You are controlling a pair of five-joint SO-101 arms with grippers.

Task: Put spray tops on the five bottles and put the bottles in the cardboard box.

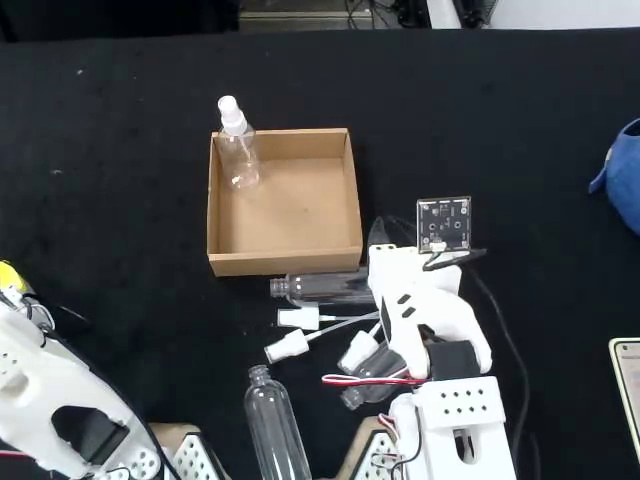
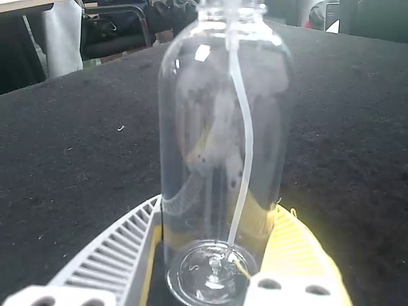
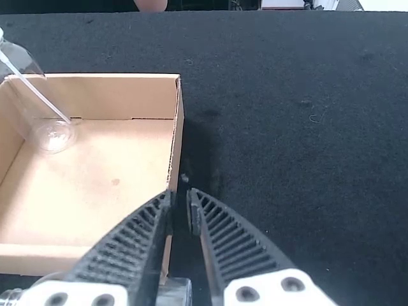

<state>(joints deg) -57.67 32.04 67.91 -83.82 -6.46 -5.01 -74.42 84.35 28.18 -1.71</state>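
While tilted, one spray-topped bottle in cardboard box corner.

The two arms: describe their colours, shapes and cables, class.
The left arm and right arm are blocky white plastic. The right carries a small black circuit board, a red-and-white cable and a black cable. Its tool has black ribbed fingers on white holed bases. The left tool has one white ribbed finger and one yellow.

Tan box, black table, clear bottle, white tops. Left gripper — one ribbed finger white, the other yellow; right gripper — ribbed black fingers.
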